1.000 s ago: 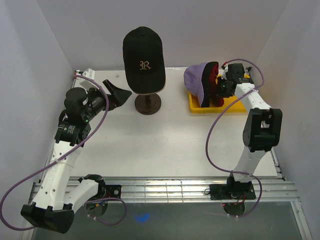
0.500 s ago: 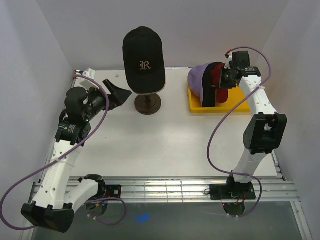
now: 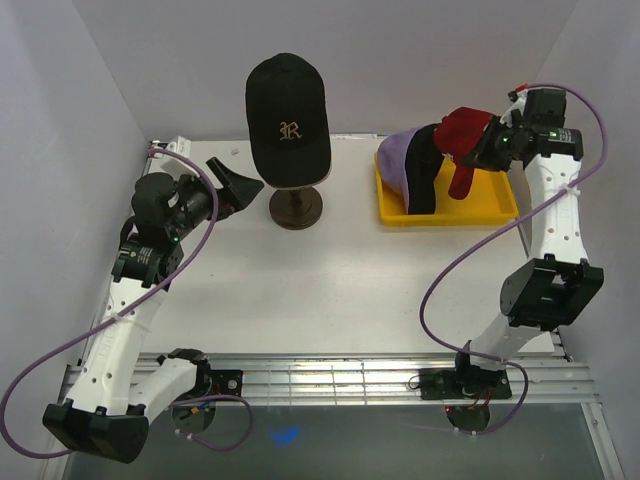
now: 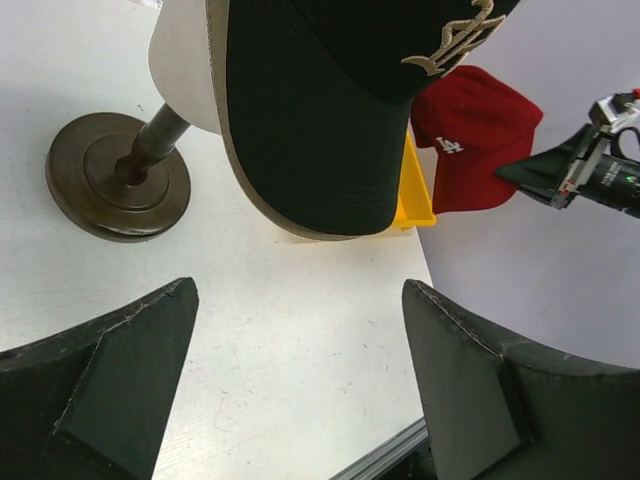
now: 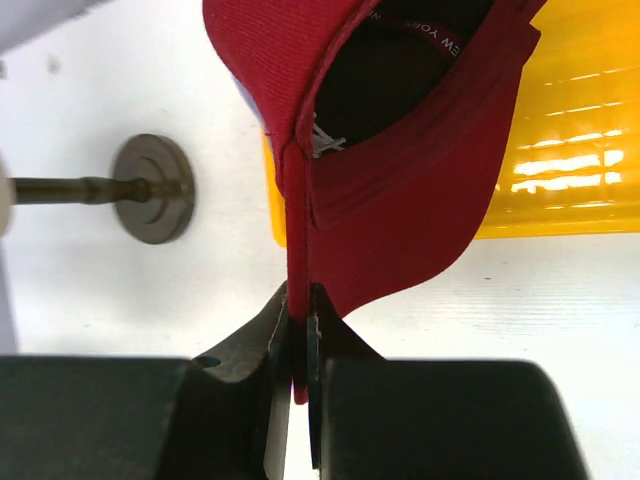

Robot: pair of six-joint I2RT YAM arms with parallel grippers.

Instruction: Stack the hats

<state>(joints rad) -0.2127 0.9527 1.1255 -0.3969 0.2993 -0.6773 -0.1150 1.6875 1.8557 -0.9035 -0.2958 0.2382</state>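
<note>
**Desk** (image 3: 330, 290): white surface. Both arms are mounted at its 6 o'clock edge.

**Mannequin head** (image 4: 185, 60): beige, on a dark round stand (image 3: 297, 207). It sits near 12 o'clock on the desk, slightly toward 11. It wears the black cap with gold R (image 3: 288, 110), pulled down over the head with the brim toward 6 o'clock.

**Yellow tray** (image 3: 490, 205): lies flat at about 2 o'clock on the desk, well apart from the stand.

**Lavender cap** (image 3: 395, 160) and **black cap** (image 3: 425, 178): nested together and standing on edge in the 9 o'clock half of the tray. The lavender cap is outermost toward 9 o'clock, with the black one pressed against its 3 o'clock side. No logo on the black one can be made out.

**Red cap** (image 3: 462, 128): raised above the tray on the 3 o'clock side of the nested pair. Whether it touches them cannot be told. The right wrist view shows its hollow underside and its brim hanging down. The left wrist view shows a white logo.

**Left fingers** (image 3: 238, 182): spread wide and holding nothing. They are at 10 o'clock on the desk, aimed toward 3 o'clock at the stand, near it but apart.

**Right fingers** (image 3: 484, 138): pinched tight on the fabric edge of the red cap, carrying it.
</note>
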